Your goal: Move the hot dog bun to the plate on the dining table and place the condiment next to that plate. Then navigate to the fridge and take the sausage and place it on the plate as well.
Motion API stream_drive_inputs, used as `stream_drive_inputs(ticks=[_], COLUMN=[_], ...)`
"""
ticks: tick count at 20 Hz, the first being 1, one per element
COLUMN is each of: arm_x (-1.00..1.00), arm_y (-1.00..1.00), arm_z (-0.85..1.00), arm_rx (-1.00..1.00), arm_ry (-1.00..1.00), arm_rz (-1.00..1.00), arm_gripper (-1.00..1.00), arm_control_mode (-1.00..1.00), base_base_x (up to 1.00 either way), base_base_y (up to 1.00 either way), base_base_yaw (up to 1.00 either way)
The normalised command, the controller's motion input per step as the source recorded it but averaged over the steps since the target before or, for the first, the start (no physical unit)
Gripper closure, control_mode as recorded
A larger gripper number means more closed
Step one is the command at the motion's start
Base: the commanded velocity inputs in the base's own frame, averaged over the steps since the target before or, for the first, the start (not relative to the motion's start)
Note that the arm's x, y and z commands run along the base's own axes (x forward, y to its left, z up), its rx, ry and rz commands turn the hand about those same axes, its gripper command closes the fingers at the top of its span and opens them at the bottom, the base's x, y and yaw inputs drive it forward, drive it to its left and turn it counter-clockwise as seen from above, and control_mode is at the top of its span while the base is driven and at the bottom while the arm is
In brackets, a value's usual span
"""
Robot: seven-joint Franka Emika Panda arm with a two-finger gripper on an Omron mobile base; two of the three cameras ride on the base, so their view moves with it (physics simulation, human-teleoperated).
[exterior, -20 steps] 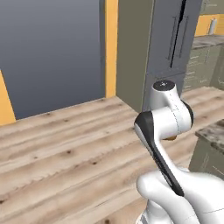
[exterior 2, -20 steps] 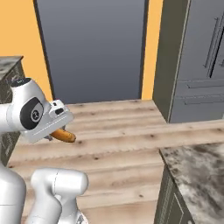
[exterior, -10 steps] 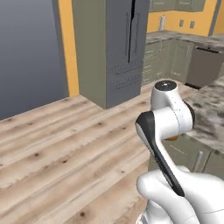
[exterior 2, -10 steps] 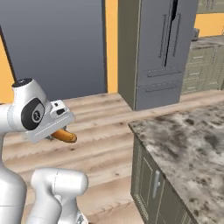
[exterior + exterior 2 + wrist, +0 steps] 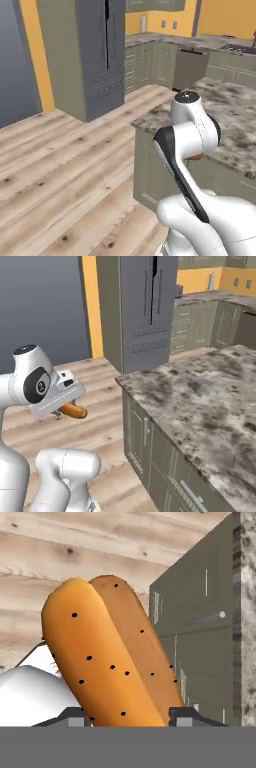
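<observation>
Gripper (image 5: pixel 125 714) grasping hot dog bun (image 5: pixel 107 657), bun sticking out ahead of gripper; tabletop (image 5: pixel 210 401) off to gripper's side.

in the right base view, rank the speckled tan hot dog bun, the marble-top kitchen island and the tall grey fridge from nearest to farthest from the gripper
1. Speckled tan hot dog bun: clamped in the gripper, sticking out to its right.
2. Marble-top kitchen island: to the right, across a strip of wood floor.
3. Tall grey fridge: farther back, beyond the island's near corner, against the orange wall.
</observation>
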Motion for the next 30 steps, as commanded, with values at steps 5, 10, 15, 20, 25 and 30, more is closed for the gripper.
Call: stream_drive_inputs(ticks=[5,10,15,20,25,30], arm_x=[0.0,0.0,0.0,0.0,0.0,0.0], arm_y=[0.0,0.0,0.0,0.0,0.0,0.0], arm_z=[0.0,0.0,0.0,0.0,0.0,0.0], arm_rx=[0.0,0.0,0.0,0.0,0.0,0.0], arm_ry=[0.0,0.0,0.0,0.0,0.0,0.0], arm_rz=[0.0,0.0,0.0,0.0,0.0,0.0], arm_gripper=[1.0,1.0,1.0,1.0,1.0,1.0], arm_control_mode=[1.0,1.0,1.0,1.0,1.0,1.0], base_base_x=[-0.82,-0.57,-0.43,-0.36,-0.33,-0.21], base_base_y=[-0.48,-0.45,-0.41,-0.68,-0.79,-0.96], base_base_yaw=[-0.36,-0.37,-0.35,-0.32,-0.27,-0.19])
